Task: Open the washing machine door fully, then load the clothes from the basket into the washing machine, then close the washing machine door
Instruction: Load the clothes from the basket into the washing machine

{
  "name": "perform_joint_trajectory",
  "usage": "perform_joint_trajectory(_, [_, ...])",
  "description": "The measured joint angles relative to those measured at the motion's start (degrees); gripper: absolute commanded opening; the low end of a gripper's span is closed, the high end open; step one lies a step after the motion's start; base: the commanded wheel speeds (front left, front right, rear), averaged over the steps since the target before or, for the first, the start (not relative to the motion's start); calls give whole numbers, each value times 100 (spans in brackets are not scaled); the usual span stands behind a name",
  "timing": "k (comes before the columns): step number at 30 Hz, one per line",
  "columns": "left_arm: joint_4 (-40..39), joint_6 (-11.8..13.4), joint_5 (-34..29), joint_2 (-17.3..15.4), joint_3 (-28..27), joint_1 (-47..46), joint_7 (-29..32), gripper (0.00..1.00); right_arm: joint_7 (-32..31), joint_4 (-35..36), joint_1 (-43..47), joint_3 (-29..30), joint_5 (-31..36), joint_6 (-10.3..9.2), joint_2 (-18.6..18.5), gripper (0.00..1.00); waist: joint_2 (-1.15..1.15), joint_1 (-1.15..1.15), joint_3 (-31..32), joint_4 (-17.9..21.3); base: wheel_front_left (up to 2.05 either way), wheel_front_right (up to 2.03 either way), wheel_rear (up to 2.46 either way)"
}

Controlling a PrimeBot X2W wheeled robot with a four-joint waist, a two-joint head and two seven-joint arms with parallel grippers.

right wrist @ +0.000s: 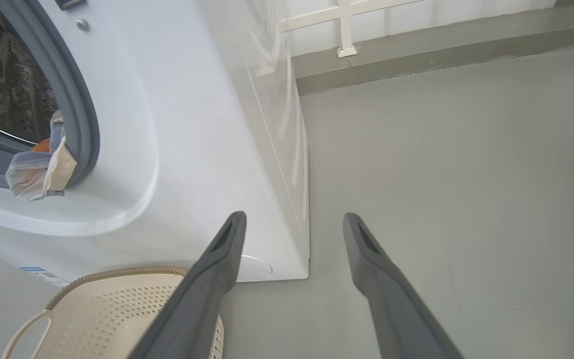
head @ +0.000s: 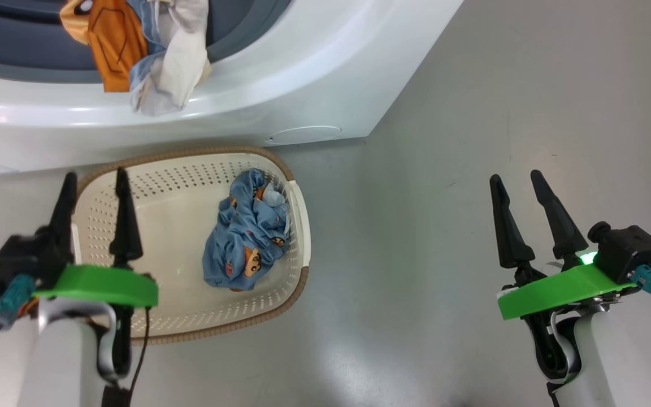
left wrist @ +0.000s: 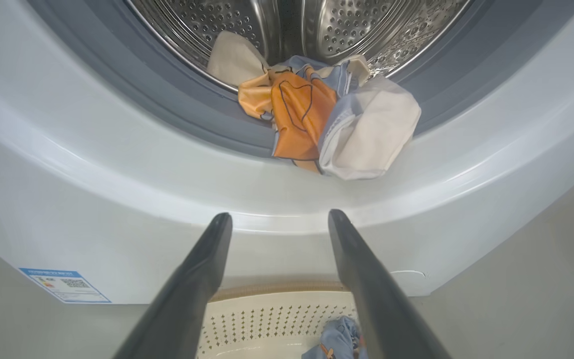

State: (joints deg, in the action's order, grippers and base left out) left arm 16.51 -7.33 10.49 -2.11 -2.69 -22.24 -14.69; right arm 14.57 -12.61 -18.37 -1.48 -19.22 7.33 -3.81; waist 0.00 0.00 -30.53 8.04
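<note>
The white washing machine (head: 303, 85) stands with its mouth uncovered; its door is out of view. Orange, cream and blue clothes (left wrist: 327, 124) hang over the grey gasket (left wrist: 167, 99) and spill onto the white front. One light blue printed garment (head: 249, 232) lies in the cream basket (head: 173, 186) on the floor below the machine. My left gripper (head: 96, 181) is open above the basket's left end, empty. Out to the right, over bare floor, my right gripper (head: 517, 181) is open and empty too.
Grey floor (head: 472, 169) spreads right of the machine and basket. A blue label sticker (left wrist: 65, 285) sits low on the machine's front. In the right wrist view a wall base with a white frame (right wrist: 347, 30) runs behind the machine.
</note>
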Motion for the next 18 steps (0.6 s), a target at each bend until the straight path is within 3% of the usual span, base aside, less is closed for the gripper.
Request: perform_joint_trajectory(18, [1268,0,51,-47,343,-1515,1,100,0,-11,-6,-77,0,0,18,100,0,0,-167,120,0,0,0])
